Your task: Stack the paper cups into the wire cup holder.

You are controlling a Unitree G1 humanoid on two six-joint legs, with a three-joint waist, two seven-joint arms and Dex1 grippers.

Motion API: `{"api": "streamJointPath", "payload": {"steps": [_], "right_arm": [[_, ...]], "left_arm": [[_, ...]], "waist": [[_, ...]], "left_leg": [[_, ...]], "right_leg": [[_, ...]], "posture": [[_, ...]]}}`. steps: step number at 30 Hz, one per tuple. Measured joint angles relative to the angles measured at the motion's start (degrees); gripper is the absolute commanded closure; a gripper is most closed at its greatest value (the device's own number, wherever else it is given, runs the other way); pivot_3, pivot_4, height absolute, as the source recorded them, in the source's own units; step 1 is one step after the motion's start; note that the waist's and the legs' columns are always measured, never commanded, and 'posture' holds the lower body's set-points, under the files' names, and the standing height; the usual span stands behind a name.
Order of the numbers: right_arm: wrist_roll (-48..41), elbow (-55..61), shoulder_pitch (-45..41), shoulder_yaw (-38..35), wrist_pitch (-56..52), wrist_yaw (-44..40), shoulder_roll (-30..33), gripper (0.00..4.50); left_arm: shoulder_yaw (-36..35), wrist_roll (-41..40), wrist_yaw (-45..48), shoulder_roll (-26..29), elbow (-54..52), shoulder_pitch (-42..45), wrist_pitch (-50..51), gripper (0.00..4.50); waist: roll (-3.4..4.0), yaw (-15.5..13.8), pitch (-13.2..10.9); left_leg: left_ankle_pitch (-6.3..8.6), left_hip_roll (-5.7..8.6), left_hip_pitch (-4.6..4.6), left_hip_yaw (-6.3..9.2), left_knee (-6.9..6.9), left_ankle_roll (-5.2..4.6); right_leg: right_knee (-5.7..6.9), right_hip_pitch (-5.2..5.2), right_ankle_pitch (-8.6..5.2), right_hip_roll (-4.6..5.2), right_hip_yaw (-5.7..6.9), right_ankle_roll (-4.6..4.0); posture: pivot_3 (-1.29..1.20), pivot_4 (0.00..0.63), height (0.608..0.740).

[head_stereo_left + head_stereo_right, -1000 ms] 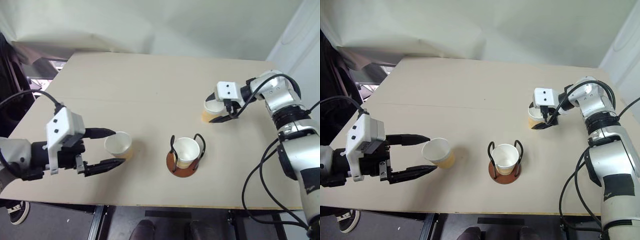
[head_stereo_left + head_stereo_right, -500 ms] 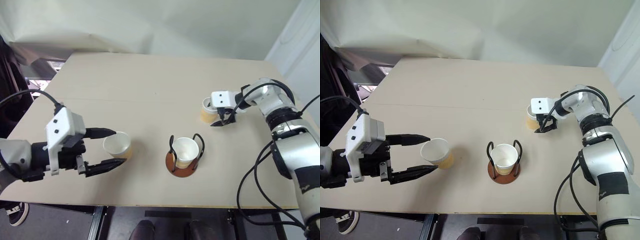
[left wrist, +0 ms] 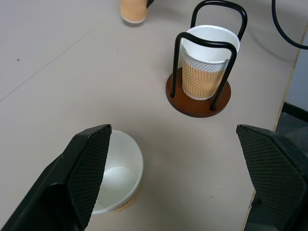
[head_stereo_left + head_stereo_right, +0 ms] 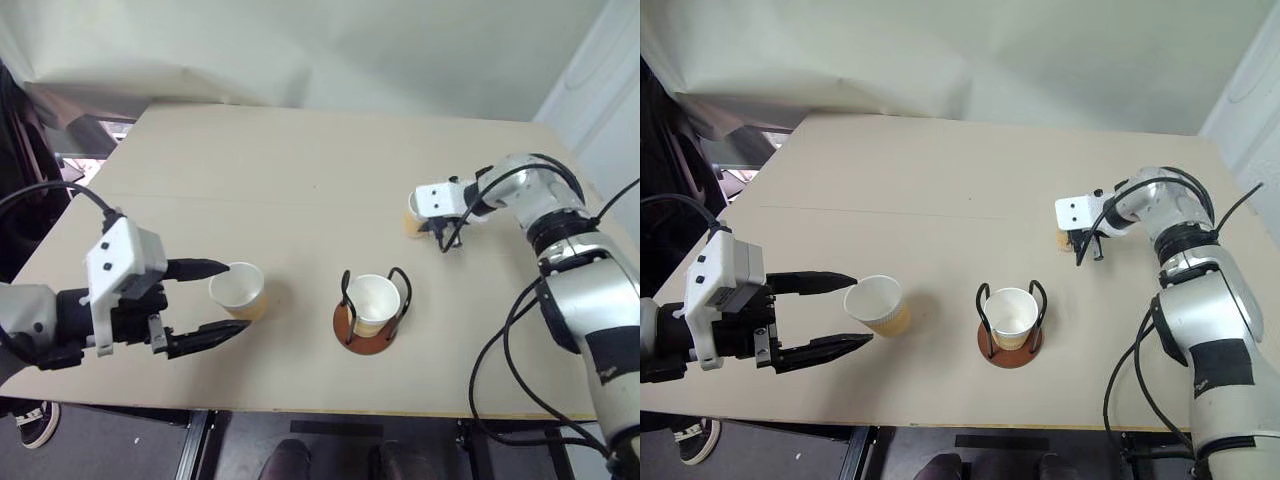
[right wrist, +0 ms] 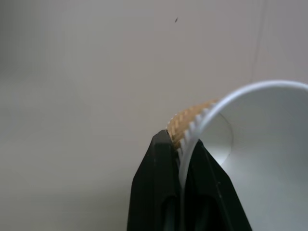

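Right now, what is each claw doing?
Left gripper: open, either side of a cup, not gripping.
Right gripper: shut on the far cup's rim.

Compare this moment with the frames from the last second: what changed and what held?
The right tool closed: its fingers went from open around the far paper cup to pinching that cup's rim wall, one inside, one outside. Unchanged: the left tool, open around the near paper cup; the third cup sitting in the wire cup holder.
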State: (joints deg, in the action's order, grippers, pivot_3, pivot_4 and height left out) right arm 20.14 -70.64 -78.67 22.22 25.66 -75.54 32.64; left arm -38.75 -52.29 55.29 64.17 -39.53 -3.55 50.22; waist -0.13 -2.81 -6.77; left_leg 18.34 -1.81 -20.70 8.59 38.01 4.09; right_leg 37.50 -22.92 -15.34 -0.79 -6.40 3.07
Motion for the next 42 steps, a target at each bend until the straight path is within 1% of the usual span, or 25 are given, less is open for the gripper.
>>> {"api": "streamJointPath", "payload": {"steps": [1,2,3,5,7,9,11,13,16,18,19,24,27,32,42], "right_arm": [[-3.0,2.0,-0.1,-1.8,0.1,-5.1,0.6,4.48],[-5.7,4.0,-0.3,-2.3,-0.5,-8.1,1.3,4.48],[-10.6,8.1,-0.1,-1.9,-2.1,-11.2,2.7,4.48],[-25.3,22.2,1.2,1.4,-8.7,-15.1,9.3,4.48],[-37.8,34.9,1.7,4.6,-14.9,-16.2,15.6,4.48],[-48.1,45.5,2.1,6.6,-20.0,-16.5,20.3,4.48],[-56.1,54.1,3.0,8.6,-23.9,-16.7,23.4,4.48],[-60.3,59.0,3.8,10.4,-26.0,-16.7,24.5,4.48],[-63.4,63.5,5.9,12.0,-27.8,-16.8,25.2,4.48],[-64.0,65.7,7.1,13.4,-28.3,-16.8,25.3,4.48],[-63.8,66.2,7.2,14.3,-28.3,-16.8,25.3,4.48],[-60.5,65.5,7.2,17.4,-25.9,-16.8,25.0,4.48],[-58.0,64.1,7.2,17.9,-24.4,-16.8,23.4,4.48],[-56.5,64.6,7.2,20.2,-23.7,-16.8,21.3,4.48],[-53.1,64.3,8.1,20.8,-22.4,-16.8,18.4,4.48]], "left_arm": [[0.0,0.0,0.1,0.0,0.0,0.0,0.0,0.03],[0.1,0.0,0.3,0.0,0.0,0.1,-0.1,0.03],[0.1,0.0,0.4,0.1,0.1,0.2,-0.1,0.03],[0.7,0.1,0.9,0.4,0.3,0.7,-0.3,0.03],[1.0,0.0,1.9,1.0,0.8,1.7,-0.6,0.03],[0.8,-1.2,3.2,1.7,1.5,3.5,-0.8,0.03],[-0.8,-4.6,5.0,2.8,1.9,6.1,-0.8,0.03],[-3.2,-7.5,6.5,4.2,2.1,8.3,-0.7,0.03],[-7.3,-11.2,8.7,4.3,2.5,7.6,0.5,0.03],[-8.9,-11.7,9.9,3.9,2.4,5.4,1.4,0.03],[-10.0,-11.6,10.5,3.6,2.4,4.1,1.7,0.03],[-14.7,-10.9,11.7,3.2,2.4,1.1,2.3,0.03],[-17.3,-9.5,13.3,3.2,2.5,-1.1,2.4,0.03],[-18.8,-8.4,14.1,2.9,2.3,-3.1,2.4,0.03],[-18.8,-8.5,12.0,2.0,1.2,-4.0,2.4,0.03]], "waist": [[0.0,0.0,0.0],[0.0,0.0,0.0],[0.04,0.0,0.0],[0.15,-0.4,-0.1],[0.16,-0.5,-0.1],[0.14,-0.1,-0.1],[0.12,0.3,-0.1],[0.12,1.2,-0.1],[0.13,2.2,-0.1],[0.14,2.8,-0.1],[0.12,3.0,-0.1],[0.1,3.3,-0.1],[0.11,3.4,-0.1],[0.11,3.4,-0.1],[0.1,3.4,-0.1]], "left_leg": [[-0.01,0.02,-0.03,-0.07,0.0,0.01],[-0.02,0.04,-0.04,-0.08,0.0,0.03],[-0.03,0.05,-0.13,-0.07,0.01,0.05],[-0.08,0.07,-0.24,-0.03,0.03,0.13],[-0.1,0.08,-0.26,-0.02,0.01,0.18],[-0.12,-0.01,-0.22,-0.02,0.02,0.23],[-0.16,-0.08,-0.19,-0.01,0.05,0.3],[-0.18,-0.08,-0.04,-0.06,0.06,0.32],[-0.17,-0.1,0.21,-0.2,0.06,0.31],[-0.15,-0.19,0.33,-0.31,0.04,0.27],[-0.13,-0.23,0.53,-0.37,0.04,0.23],[0.03,-0.3,0.63,-0.57,0.1,-0.04],[0.12,-0.33,0.65,-0.79,0.13,-0.2],[0.18,-0.34,0.59,-0.92,0.14,-0.31],[0.22,-0.36,0.59,-0.95,0.13,-0.37]], "right_leg": [[-0.04,0.0,0.0,-0.01,0.0,0.0],[-0.05,0.0,0.0,-0.02,0.01,-0.01],[-0.15,0.0,0.0,-0.04,0.0,-0.01],[-0.35,0.07,0.01,-0.17,0.01,-0.02],[-0.49,0.14,0.01,-0.3,-0.04,-0.03],[-0.5,0.22,0.0,-0.56,-0.1,-0.04],[-0.44,0.26,0.0,-0.7,-0.16,-0.04],[-0.4,0.29,0.0,-0.74,-0.25,-0.04],[-0.4,0.42,-0.02,-0.82,-0.46,-0.06],[-0.36,0.6,-0.08,-1.01,-0.72,-0.16],[-0.31,0.61,-0.08,-1.07,-0.82,-0.17],[-0.19,0.59,-0.11,-1.12,-1.12,-0.21],[-0.17,0.55,-0.11,-1.13,-1.29,-0.21],[-0.18,0.51,-0.11,-1.17,-1.36,-0.22],[-0.31,0.48,-0.11,-1.06,-1.41,-0.22]], "posture": [[0.0,0.15,0.74],[0.0,0.15,0.74],[0.0,0.15,0.74],[0.0,0.15,0.74],[0.0,0.15,0.74],[0.0,0.15,0.74],[0.0,0.15,0.74],[0.0,0.15,0.74],[0.0,0.15,0.74],[0.0,0.15,0.74],[0.0,0.15,0.74],[0.0,0.15,0.74],[0.0,0.15,0.74],[0.0,0.15,0.74],[0.0,0.15,0.74]]}}
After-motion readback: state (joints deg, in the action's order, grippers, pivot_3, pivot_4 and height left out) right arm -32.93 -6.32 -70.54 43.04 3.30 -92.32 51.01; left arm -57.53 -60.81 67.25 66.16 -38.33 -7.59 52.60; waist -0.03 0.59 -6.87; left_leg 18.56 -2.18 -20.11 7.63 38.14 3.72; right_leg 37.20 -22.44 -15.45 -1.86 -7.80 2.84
